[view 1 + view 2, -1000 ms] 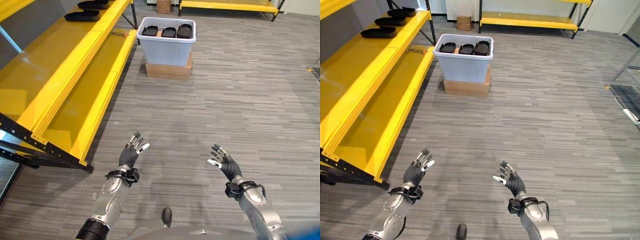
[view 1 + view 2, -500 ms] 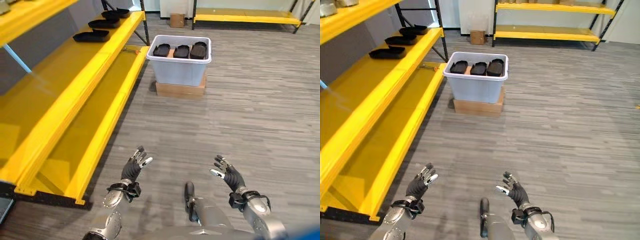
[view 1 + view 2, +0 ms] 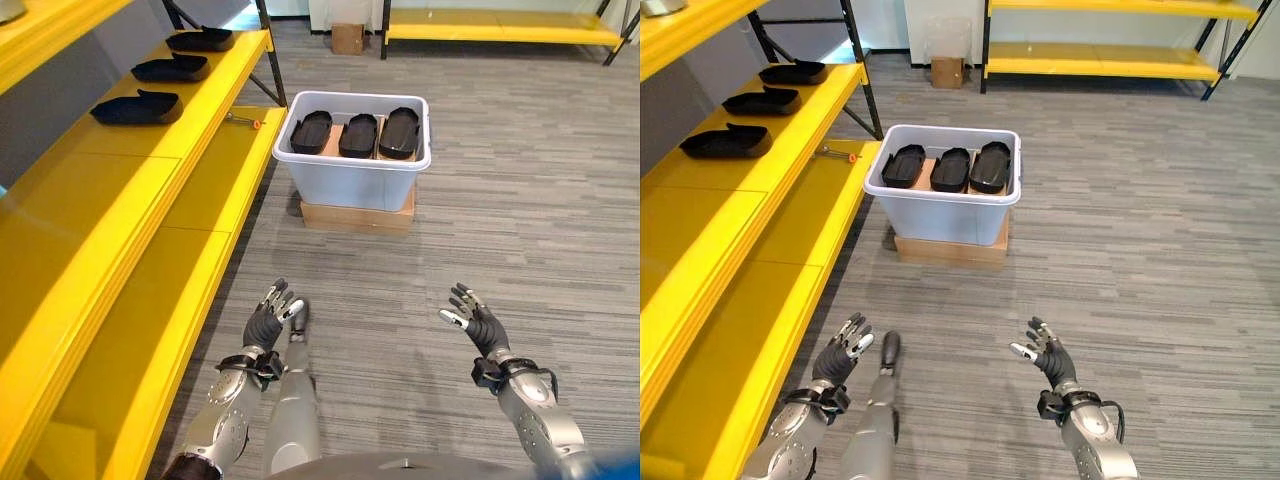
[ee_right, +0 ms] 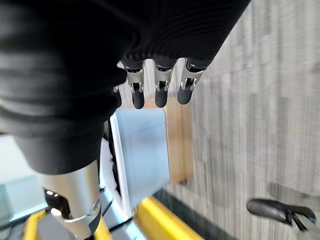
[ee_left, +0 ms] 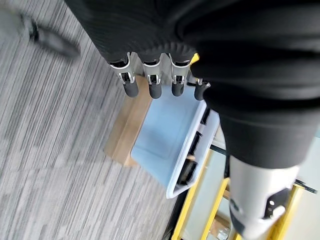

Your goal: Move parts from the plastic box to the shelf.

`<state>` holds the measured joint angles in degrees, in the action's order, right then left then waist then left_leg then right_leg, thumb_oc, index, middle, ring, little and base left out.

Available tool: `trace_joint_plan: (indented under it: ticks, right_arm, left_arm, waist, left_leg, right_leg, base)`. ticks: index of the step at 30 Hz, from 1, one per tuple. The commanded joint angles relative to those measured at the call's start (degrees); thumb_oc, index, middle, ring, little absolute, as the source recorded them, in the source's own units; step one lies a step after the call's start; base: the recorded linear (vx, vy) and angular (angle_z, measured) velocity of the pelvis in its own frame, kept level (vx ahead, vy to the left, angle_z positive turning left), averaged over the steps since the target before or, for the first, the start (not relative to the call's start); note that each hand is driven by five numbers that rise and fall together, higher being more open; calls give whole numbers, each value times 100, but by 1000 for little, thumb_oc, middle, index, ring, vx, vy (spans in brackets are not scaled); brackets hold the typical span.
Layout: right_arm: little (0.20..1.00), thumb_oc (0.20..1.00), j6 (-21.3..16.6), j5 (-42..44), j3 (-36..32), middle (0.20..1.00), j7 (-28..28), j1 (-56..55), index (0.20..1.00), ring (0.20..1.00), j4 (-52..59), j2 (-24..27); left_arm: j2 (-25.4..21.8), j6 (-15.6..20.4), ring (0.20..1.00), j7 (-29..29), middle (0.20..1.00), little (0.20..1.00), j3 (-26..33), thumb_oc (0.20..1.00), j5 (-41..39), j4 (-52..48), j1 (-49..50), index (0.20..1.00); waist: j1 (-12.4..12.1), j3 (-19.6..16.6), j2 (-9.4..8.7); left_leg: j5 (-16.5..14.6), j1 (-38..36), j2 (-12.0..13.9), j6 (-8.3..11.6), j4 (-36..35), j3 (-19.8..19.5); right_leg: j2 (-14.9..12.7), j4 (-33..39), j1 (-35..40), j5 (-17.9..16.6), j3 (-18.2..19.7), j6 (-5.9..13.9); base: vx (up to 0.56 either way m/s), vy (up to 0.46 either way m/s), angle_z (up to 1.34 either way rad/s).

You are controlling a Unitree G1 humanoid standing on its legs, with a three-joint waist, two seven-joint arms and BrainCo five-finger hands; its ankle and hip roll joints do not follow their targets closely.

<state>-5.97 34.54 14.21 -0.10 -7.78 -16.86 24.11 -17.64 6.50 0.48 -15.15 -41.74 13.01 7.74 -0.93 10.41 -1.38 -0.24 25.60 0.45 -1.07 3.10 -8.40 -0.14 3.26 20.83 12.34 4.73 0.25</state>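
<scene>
A pale plastic box stands on a flat cardboard carton on the floor ahead. Inside it lie three black moulded parts side by side. Three more black parts rest in a row on the yellow shelf to the left. My left hand and right hand float well above the floor, well short of the box, both open and empty, palms turned toward each other. The box also appears past the fingers in the left wrist view and the right wrist view.
The shelf's lower yellow level runs along the left, close to my left arm. A small tool with an orange handle lies on it near the box. A cardboard carton and another yellow rack stand at the far wall.
The camera has moved forward, so the box and shelf look nearer. Both hands keep the same open pose.
</scene>
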Motion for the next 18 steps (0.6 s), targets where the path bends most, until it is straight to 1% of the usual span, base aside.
trace_joint_plan:
  ticks: [1,2,3,5,6,7,8,9,10,11,12,13,14,15,16,17,18]
  right_arm:
    - [1000,1000,-213,-131,149,1000,175,-65,1000,1000,502,-178]
    - [1000,1000,-212,-131,150,1000,175,-65,1000,1000,503,-181]
    - [1000,1000,-175,-131,222,1000,217,-23,1000,1000,487,-241]
    - [1000,1000,-164,-136,276,1000,235,8,1000,1000,488,-288]
    - [1000,1000,-164,-136,276,1000,235,8,1000,1000,488,-289]
    - [1000,1000,-148,-146,326,1000,250,47,1000,1000,512,-328]
    - [1000,1000,-148,-146,327,1000,250,47,1000,1000,512,-329]
    - [1000,1000,-139,-138,355,1000,268,75,1000,1000,500,-350]
    - [1000,1000,-122,-147,384,1000,289,68,1000,1000,513,-375]
    - [1000,1000,-109,-155,409,1000,303,53,1000,1000,526,-404]
    - [1000,1000,-127,-167,429,1000,310,58,1000,1000,575,-399]
    - [1000,1000,-122,-185,430,1000,308,52,1000,1000,573,-394]
    - [1000,1000,-133,-195,412,1000,283,33,1000,1000,574,-427]
    - [1000,1000,-133,-195,412,1000,283,33,1000,1000,574,-427]
    - [1000,1000,-153,-98,420,1000,284,56,1000,1000,591,-410]
    - [1000,1000,-150,-82,425,1000,278,79,1000,1000,572,-406]
    - [1000,1000,-139,-145,452,1000,257,171,1000,1000,569,-360]
  left_arm:
    - [-281,316,1000,-100,1000,1000,-170,1000,100,-553,-352,1000]
    - [-283,316,1000,-100,1000,1000,-169,1000,100,-553,-351,1000]
    - [-308,307,1000,-101,1000,1000,-169,1000,98,-541,-351,1000]
    - [-322,298,1000,-53,1000,1000,-165,1000,95,-542,-367,1000]
    - [-322,298,1000,-53,1000,1000,-166,1000,95,-542,-367,1000]
    - [-366,275,1000,-43,1000,1000,-150,1000,95,-558,-357,1000]
    - [-366,275,1000,-43,1000,1000,-149,1000,95,-558,-357,1000]
    - [-387,263,1000,-33,1000,1000,-161,1000,100,-570,-363,1000]
    - [-419,244,1000,-30,1000,1000,-157,1000,129,-595,-362,1000]
    - [-450,214,1000,-7,1000,1000,-158,1000,186,-614,-368,1000]
    - [-499,188,1000,-7,1000,1000,-179,1000,226,-646,-385,1000]
    - [-521,174,1000,-20,1000,1000,-198,1000,256,-656,-387,1000]
    - [-538,140,1000,-59,1000,1000,-185,1000,311,-671,-365,1000]
    - [-538,140,1000,-59,1000,1000,-185,1000,311,-671,-365,1000]
    - [-537,159,1000,-82,1000,1000,-148,1000,245,-629,-327,1000]
    - [-523,158,1000,-84,1000,1000,-130,1000,194,-619,-306,1000]
    - [-479,198,1000,-55,1000,1000,-29,1000,137,-595,-229,1000]
  waist:
    - [14,-566,23]
    - [5,-568,15]
    - [2,-613,-15]
    - [-4,-658,-31]
    - [-10,-661,-35]
    - [-7,-674,-33]
    - [-11,-674,-35]
    - [12,-652,-41]
    - [51,-601,-21]
    - [122,-522,28]
    - [194,-389,140]
    - [224,-329,225]
    - [266,-291,314]
    - [266,-291,314]
    - [350,-313,314]
    - [375,-300,298]
    - [397,-264,203]
  left_leg:
    - [602,-1659,137,211,-186,286]
    - [590,-1654,131,206,-171,298]
    - [440,-1680,28,114,-76,433]
    - [293,-1739,-90,7,-34,492]
    - [287,-1736,-93,4,-29,500]
    - [156,-1819,-189,-97,9,554]
    - [153,-1818,-189,-99,12,559]
    - [83,-1839,-245,-157,52,577]
    - [-31,-1926,-338,-246,111,534]
    - [-131,-2083,-410,-357,140,451]
    - [-215,-2259,-426,-480,164,424]
    - [-228,-2346,-389,-504,157,406]
    - [-340,-2540,-380,-523,132,433]
    - [-340,-2540,-380,-523,132,433]
    - [-440,-2803,-400,-449,0,381]
    - [-483,-2859,-405,-415,-13,365]
    - [-638,-3126,-408,-294,-107,345]
  right_leg:
    - [-519,-641,-1297,-599,-85,313]
    - [-528,-645,-1300,-593,-75,317]
    - [-672,-782,-1358,-644,8,406]
    - [-802,-934,-1432,-708,43,518]
    - [-807,-942,-1439,-702,50,521]
    - [-880,-1279,-1569,-825,87,605]
    - [-882,-1290,-1576,-819,93,607]
    - [-898,-1582,-1702,-974,152,643]
    - [-901,-2148,-1949,-1336,207,669]
    - [-863,-2907,-2256,-1820,261,649]
    - [-816,-3684,-2570,-2240,205,599]
    - [-753,-3978,-2785,-2179,135,564]
    - [-871,-4064,-3097,-1817,-243,478]
    - [-871,-4064,-3097,-1817,-243,478]
    - [-833,-2999,-3291,-1350,-600,431]
    - [-861,-2602,-3297,-1390,-625,466]
    - [-1036,-1235,-3414,-1774,-765,681]
  base:
    - [251,206,-99]
    - [212,183,-72]
    - [182,157,-115]
    - [188,161,-79]
    - [188,155,-18]
    - [118,94,-6]
    - [175,153,16]
    - [137,130,43]
    - [200,213,62]
    - [231,267,77]
    - [191,251,65]
    - [264,235,63]
    - [175,121,44]
    - [393,16,42]
    - [327,-92,30]
    - [554,-242,42]
    - [364,-249,30]
